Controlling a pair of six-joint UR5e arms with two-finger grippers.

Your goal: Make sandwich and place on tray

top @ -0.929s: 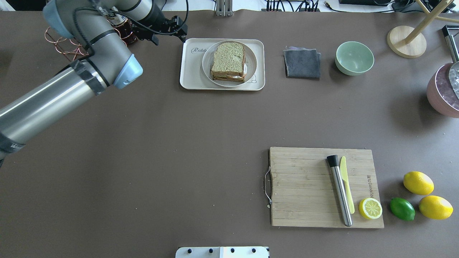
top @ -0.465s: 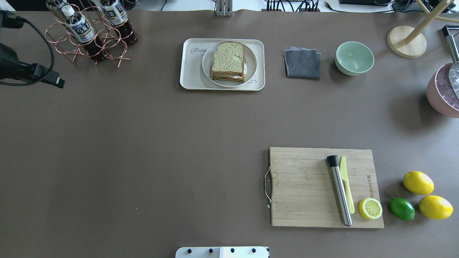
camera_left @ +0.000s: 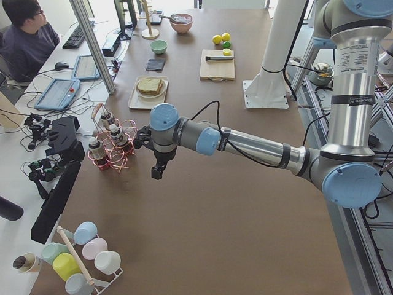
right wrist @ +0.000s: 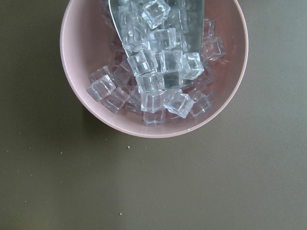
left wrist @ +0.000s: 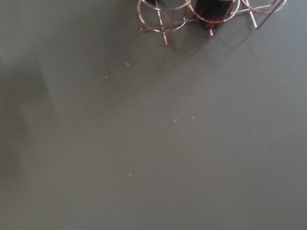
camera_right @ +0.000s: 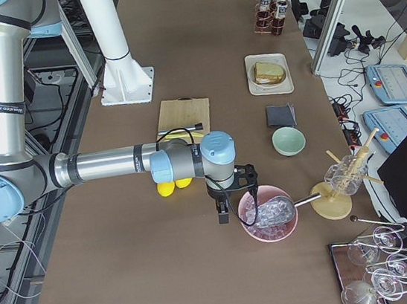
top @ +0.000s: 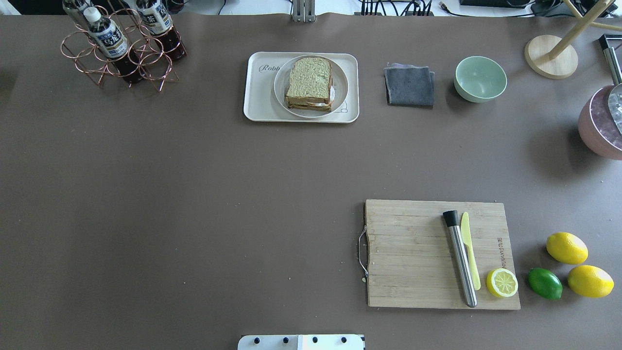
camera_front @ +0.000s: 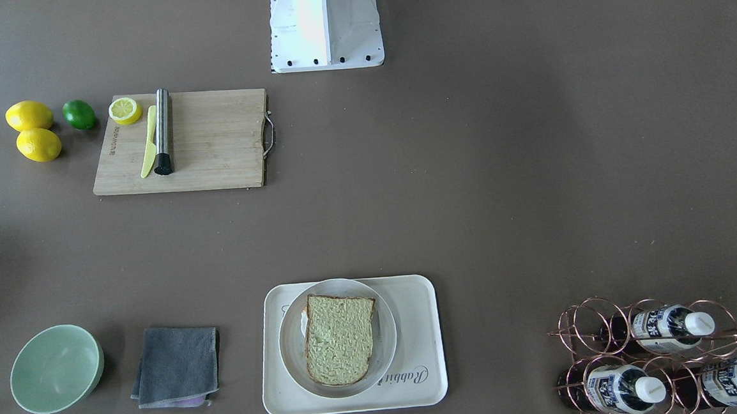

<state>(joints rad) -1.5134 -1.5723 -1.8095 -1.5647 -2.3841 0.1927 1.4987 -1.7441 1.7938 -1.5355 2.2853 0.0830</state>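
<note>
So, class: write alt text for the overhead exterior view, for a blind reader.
A sandwich sits on a round white plate on a cream tray. Nearer the robot, a wooden cutting board holds a yellow knife, a metal rod and a lemon half.
</note>
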